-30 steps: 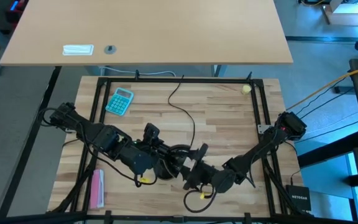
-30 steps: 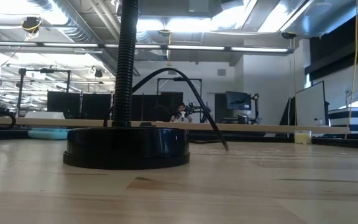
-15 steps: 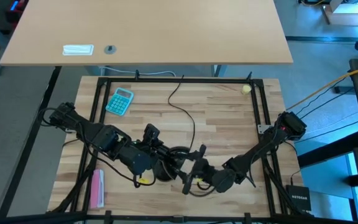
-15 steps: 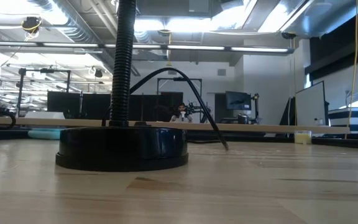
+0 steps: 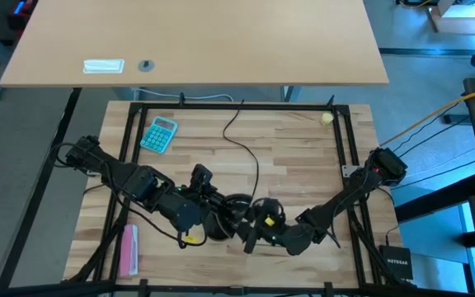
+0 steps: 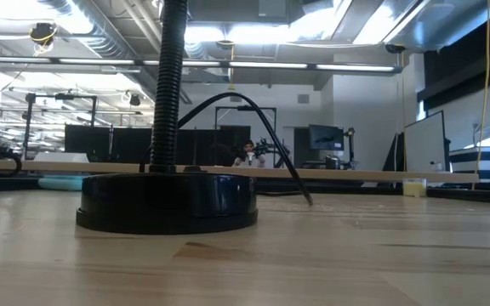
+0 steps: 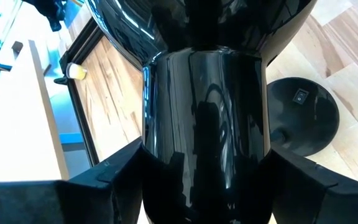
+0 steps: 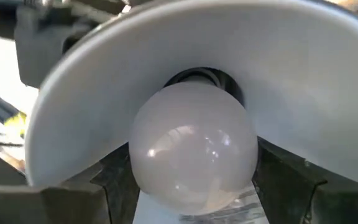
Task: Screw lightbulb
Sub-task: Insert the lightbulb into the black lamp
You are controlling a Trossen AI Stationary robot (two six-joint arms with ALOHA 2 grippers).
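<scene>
A black desk lamp stands on its round base, with the ribbed gooseneck rising out of the low view. Its glossy black head lies between the fingers of my left gripper, which reaches in from the table's left. The white frosted lightbulb sits in the mouth of the shade, against the shade's white inside. My right gripper is shut on the bulb and comes from the table's right. My left gripper pinches the narrow neck of the lamp's head between its two fingers, one on each side. It comes slanting down from the table's left, and the head is held up above the table. My right gripper pinches the bulb's round glass end between its two fingers, one on each side. It comes about level from the table's right, pointing into the shade's mouth. The bulb's narrow end is hidden inside the shade.
The lamp's black cord runs to the far edge. A teal calculator lies far left, a small yellow cylinder far right, and a pink object near left. A black frame rail borders the table.
My right gripper has rolled about its own pointing line while staying shut on the bulb and keeping its place. The lamp's base has shifted slightly on the table, seen in the low view. My left gripper has kept still.
</scene>
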